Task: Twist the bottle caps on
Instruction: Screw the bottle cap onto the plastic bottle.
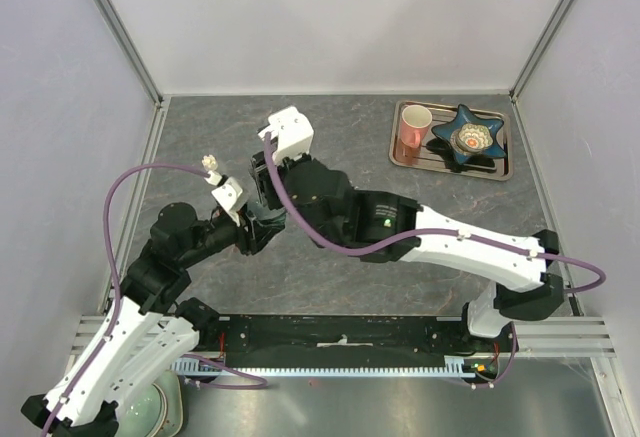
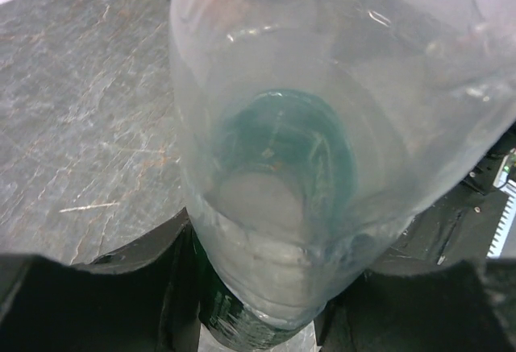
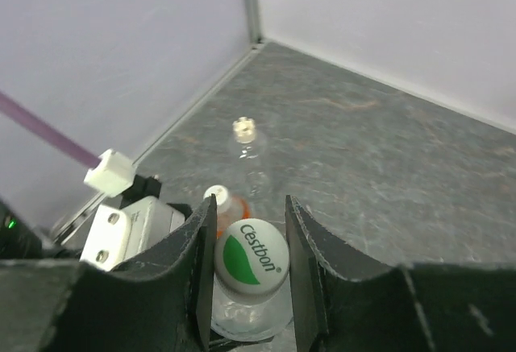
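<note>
1. Right fingers point(image 3: 305, 255) are clamped on the logo cap point(image 3: 251, 257), one finger on each side. The cap is white with a green mark and the word "Cestbon".
2. The logo cap sits on the neck of the clear bottle point(image 2: 322, 151). Can't tell how far it is threaded on.
3. Left fingers point(image 2: 105, 296) are closed around the clear bottle at its green-label end. In the left wrist view the body runs out past them and the bottle is off the counter point(image 1: 470, 202).
4. Top view: both arms meet over the counter's left-middle, with the clear bottle between them, mostly hidden by the arms.
5. Bottles counted: 3.
   - The clear bottle is the one held.
   - The orange bottle point(image 3: 230, 204) is just behind the right fingers, mostly hidden.
   - The tiny bottle point(image 3: 250, 155) stands upright farther off, toward the wall corner.
6. Caps counted: 3.
   - The logo cap is in the grip.
   - One white cap point(image 3: 215, 194) is on top of the orange bottle.
   - One pale cap point(image 3: 244, 126) is on top of the tiny bottle.
7. The orange and tiny bottles are apart from each other, and nothing grips either one.
8. One metal tray point(image 1: 430, 160) sits at the far right of the counter, well apart from the bottles.
9. On the tray are 1 pink mug point(image 1: 413, 127) and 1 blue star-shaped dish point(image 1: 468, 137), side by side.
</note>
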Robot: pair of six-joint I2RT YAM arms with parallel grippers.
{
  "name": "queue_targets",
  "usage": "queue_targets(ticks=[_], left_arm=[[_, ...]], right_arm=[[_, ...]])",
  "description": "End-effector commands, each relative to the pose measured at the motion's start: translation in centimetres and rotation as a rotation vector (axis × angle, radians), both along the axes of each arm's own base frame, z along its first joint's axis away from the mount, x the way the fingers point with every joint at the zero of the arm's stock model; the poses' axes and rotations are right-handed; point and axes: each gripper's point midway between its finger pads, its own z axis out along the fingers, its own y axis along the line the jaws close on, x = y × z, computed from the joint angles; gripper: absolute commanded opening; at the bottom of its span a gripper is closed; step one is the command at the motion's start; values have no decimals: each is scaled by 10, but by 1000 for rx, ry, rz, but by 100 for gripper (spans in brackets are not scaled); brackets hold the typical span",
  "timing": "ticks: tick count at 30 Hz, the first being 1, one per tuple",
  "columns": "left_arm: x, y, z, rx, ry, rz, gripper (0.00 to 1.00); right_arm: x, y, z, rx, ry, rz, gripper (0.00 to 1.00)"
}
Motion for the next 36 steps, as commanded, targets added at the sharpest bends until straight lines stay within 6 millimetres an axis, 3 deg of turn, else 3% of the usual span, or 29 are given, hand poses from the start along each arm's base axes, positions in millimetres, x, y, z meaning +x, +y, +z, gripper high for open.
queue_targets(ticks=[1, 3, 5, 6, 10, 14, 17, 18, 20, 21, 23, 24, 25, 27, 31, 36], left_arm=[[30, 26, 70, -136, -172, 220, 2], [29, 24, 67, -137, -162, 208, 2], [25, 19, 64, -139, -156, 173, 2], [23, 17, 63, -141, -153, 157, 2], [6, -2, 62, -169, -133, 17, 2], [-27, -24, 66, -211, -127, -207, 2], [-67, -39, 72, -247, -128, -467, 2], [-88, -42, 69, -245, -112, -587, 2], [-106, -43, 73, -266, -105, -687, 3], [-116, -42, 74, -263, -115, -745, 4], [-123, -41, 75, -263, -99, -787, 4], [-130, -39, 75, -258, -104, -823, 5], [-133, -39, 76, -260, -95, -835, 6], [-134, -38, 76, -262, -78, -842, 11], [-134, -38, 77, -263, -78, -842, 11], [-134, -38, 78, -265, -80, -835, 11]], right_arm=[[14, -30, -34, -187, -40, -306, 25], [11, -24, -13, -123, -46, -271, 31], [4, -18, 19, -32, -51, -191, 46], [1, -15, 37, 35, -58, -154, 56], [-22, -24, 111, 243, -98, 27, 73], [-63, -23, 155, 317, -170, 322, 86], [-77, -35, 163, 296, -231, 445, 90], [-89, -33, 161, 275, -257, 559, 93], [-96, -42, 157, 255, -285, 638, 91], [-108, -44, 154, 242, -309, 780, 92], [-116, -47, 145, 240, -300, 878, 91], [-110, -50, 144, 241, -306, 898, 89], [-123, -48, 139, 232, -305, 1011, 89], [-119, -46, 139, 241, -274, 1043, 86], [-125, -28, 134, 248, -206, 1202, 81], [-140, -23, 127, 257, -166, 1374, 79]])
